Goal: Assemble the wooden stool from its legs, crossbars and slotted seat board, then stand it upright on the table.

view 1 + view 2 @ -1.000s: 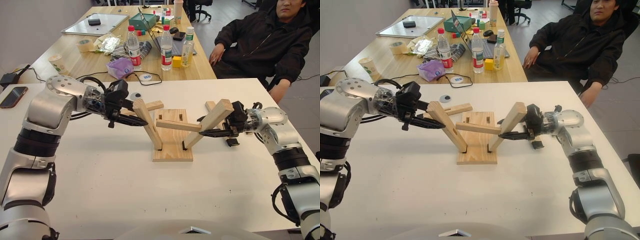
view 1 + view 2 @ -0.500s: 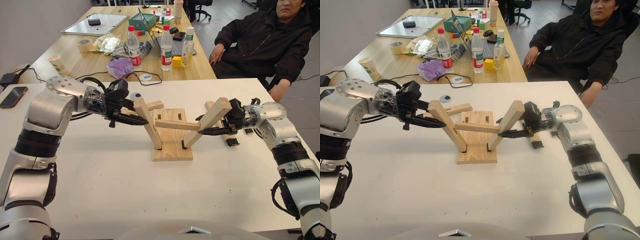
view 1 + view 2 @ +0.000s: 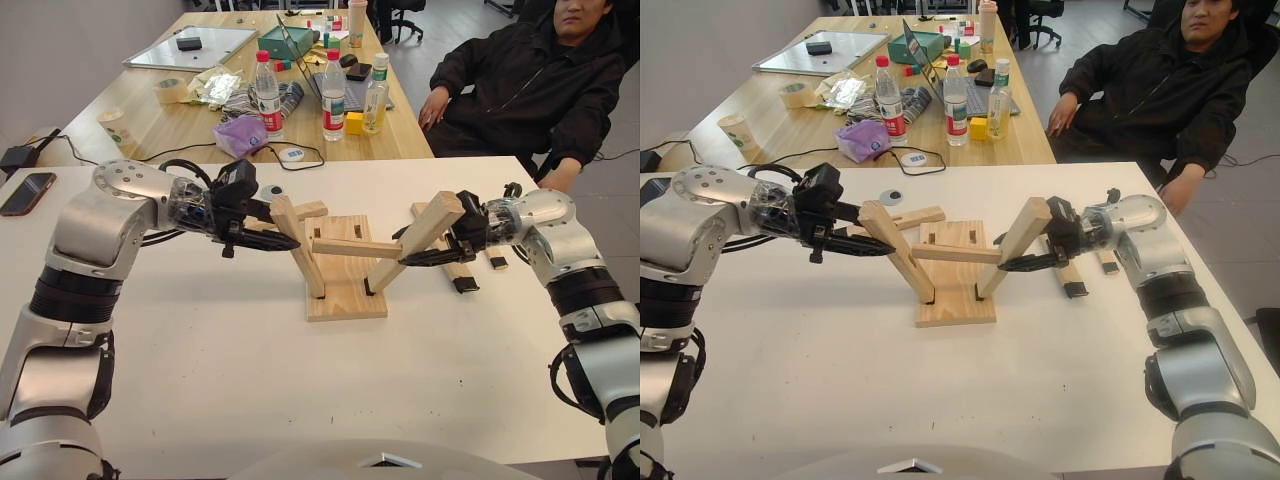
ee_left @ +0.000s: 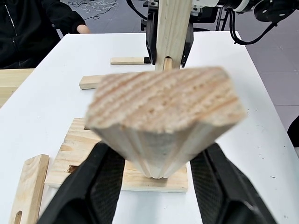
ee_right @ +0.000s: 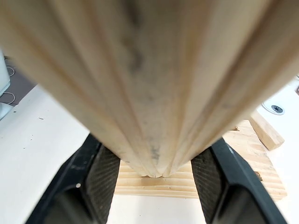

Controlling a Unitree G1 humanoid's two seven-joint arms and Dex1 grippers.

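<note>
while left claw (image 3: 272,238) grips the left leg (image 3: 304,260), right claw (image 3: 412,252) grips the right leg (image 3: 438,216).

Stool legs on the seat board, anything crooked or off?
Yes. The left leg and right leg lean apart in a V over the seat board rather than standing straight, with the crossbar between them. The left tool and right tool each grip one.

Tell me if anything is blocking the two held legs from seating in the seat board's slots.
Nothing visible does. The left leg and right leg, with the crossbar fitted in the right leg only, already touch the seat board at its near slots, both tilted outward. The spare wooden pieces lie off the board.
</note>
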